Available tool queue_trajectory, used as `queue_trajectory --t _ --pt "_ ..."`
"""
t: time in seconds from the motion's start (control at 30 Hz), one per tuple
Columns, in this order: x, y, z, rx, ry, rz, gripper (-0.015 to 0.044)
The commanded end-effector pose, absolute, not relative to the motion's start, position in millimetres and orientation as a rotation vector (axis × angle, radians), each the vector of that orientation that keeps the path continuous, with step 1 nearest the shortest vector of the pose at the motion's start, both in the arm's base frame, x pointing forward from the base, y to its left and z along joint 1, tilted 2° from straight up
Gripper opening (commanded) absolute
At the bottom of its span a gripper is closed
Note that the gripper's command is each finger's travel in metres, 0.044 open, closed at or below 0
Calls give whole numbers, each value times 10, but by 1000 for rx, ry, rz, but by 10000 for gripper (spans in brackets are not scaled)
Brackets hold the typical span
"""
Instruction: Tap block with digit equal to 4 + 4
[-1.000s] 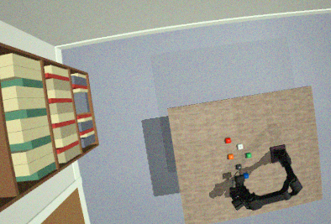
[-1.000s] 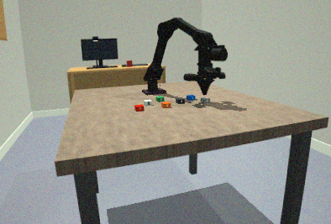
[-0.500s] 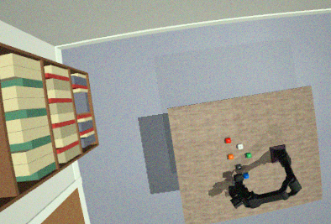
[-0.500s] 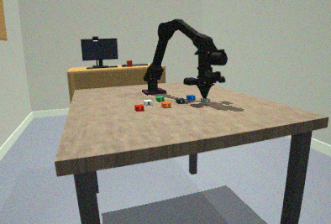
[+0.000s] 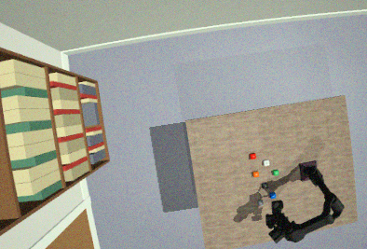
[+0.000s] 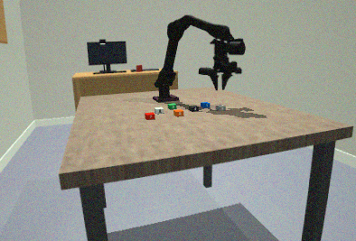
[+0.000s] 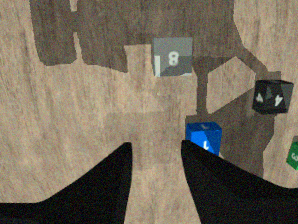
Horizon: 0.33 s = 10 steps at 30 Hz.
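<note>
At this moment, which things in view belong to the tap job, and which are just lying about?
Belongs to the job:
- grey block printed 8
- end effector, raised off the table, holding nothing

Lying about:
- blue block
- black block
- green block
- white block
- orange block
- red block
- bookshelf, monitor

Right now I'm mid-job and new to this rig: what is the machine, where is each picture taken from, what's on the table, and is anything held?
It is one black jointed arm bolted to a wooden table, ending in a two-fingered tool. One picture looks down from the ceiling, one from the room's side, one from the wrist along the fingers. Small coloured blocks lie on the table: red, white, green, orange, black, blue and grey, which shows an 8. The tool hangs above the table, partly open, holding nothing.
</note>
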<state>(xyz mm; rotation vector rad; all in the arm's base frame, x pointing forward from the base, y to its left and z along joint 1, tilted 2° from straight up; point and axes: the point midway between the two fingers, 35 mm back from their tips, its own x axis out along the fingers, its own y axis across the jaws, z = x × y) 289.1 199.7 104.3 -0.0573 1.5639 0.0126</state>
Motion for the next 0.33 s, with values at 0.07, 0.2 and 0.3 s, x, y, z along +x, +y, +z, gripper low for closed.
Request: queue_trajectory --t 0.07,0.2,0.3 --pt "2278 2201 1465 -61 1554 39 283" --pt "2278 2201 1465 -61 1554 39 387" --pt "2278 2201 1465 -61 1554 39 400"
